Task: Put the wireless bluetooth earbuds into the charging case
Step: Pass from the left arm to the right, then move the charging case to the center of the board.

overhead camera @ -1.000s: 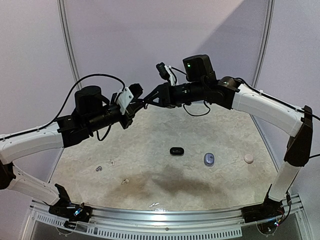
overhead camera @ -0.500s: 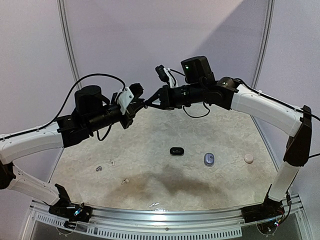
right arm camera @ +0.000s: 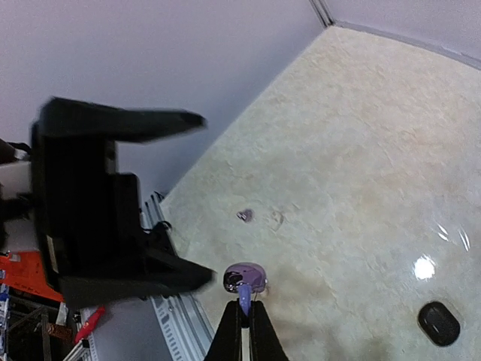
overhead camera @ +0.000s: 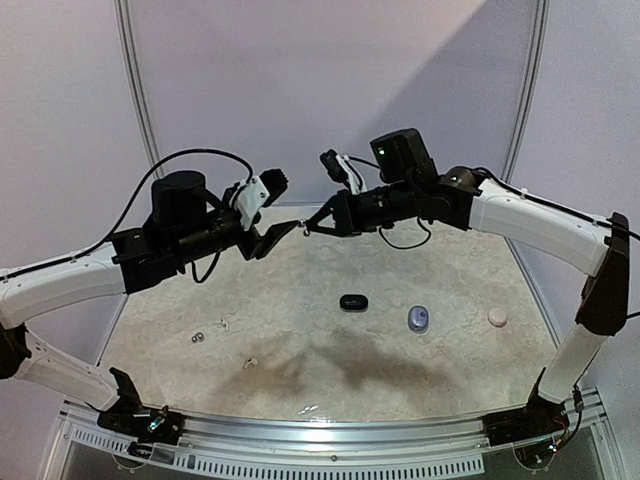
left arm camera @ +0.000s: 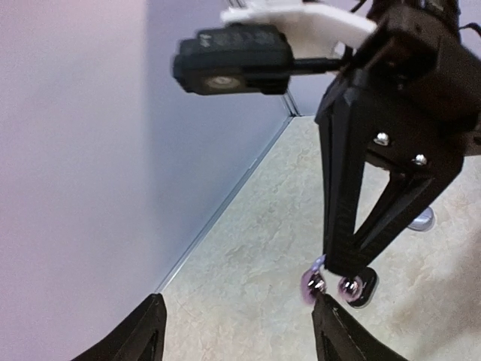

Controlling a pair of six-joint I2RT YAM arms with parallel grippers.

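The left gripper [right arm camera: 199, 199] has been spread open since the earlier frame.
A blurred, half-covered earbud [right arm camera: 244, 278] is pinched in the right gripper [right arm camera: 245, 304], above the table [overhead camera: 330, 260] near its far edge.

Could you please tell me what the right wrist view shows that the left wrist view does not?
Only the right wrist view: a loose earbud lying on the table, and the left gripper seen from the front, open. Only the left wrist view: the right gripper seen from outside, shut, with its camera above it. Both: the silvery earbud pinched in the right gripper's tips, above the table.
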